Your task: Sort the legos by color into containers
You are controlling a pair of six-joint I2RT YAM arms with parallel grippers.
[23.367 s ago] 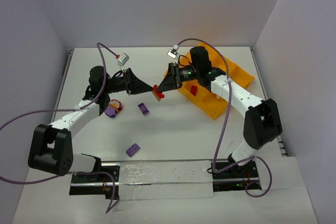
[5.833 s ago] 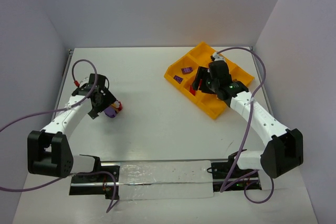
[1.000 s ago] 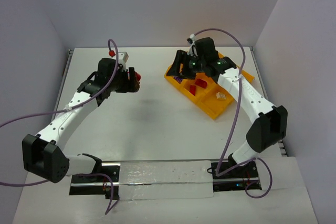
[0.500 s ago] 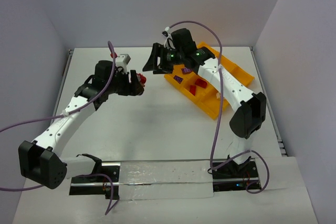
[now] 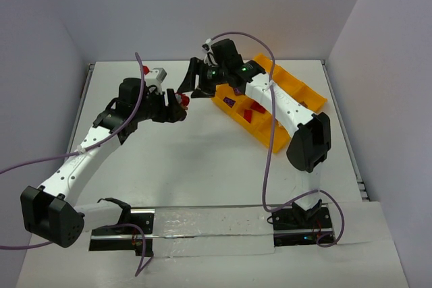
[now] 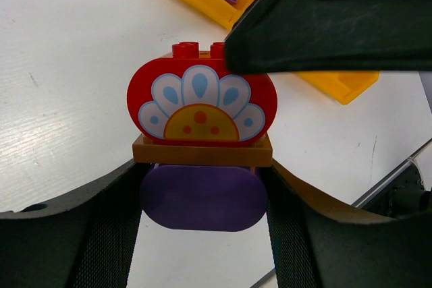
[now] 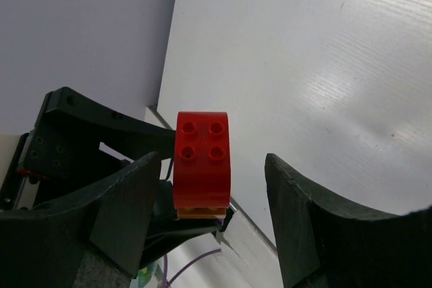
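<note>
While your left gripper (image 6: pixel 202 180) pinches the purple brick (image 6: pixel 202 202) mid-frame, your right gripper (image 7: pixel 210 166) straddles the red brick (image 7: pixel 201 156), spread, empty; to split them.

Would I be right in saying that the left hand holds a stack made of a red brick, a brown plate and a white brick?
Not quite: the brick under the brown plate is purple, not white, as the left wrist view shows; the rest is right.
</note>
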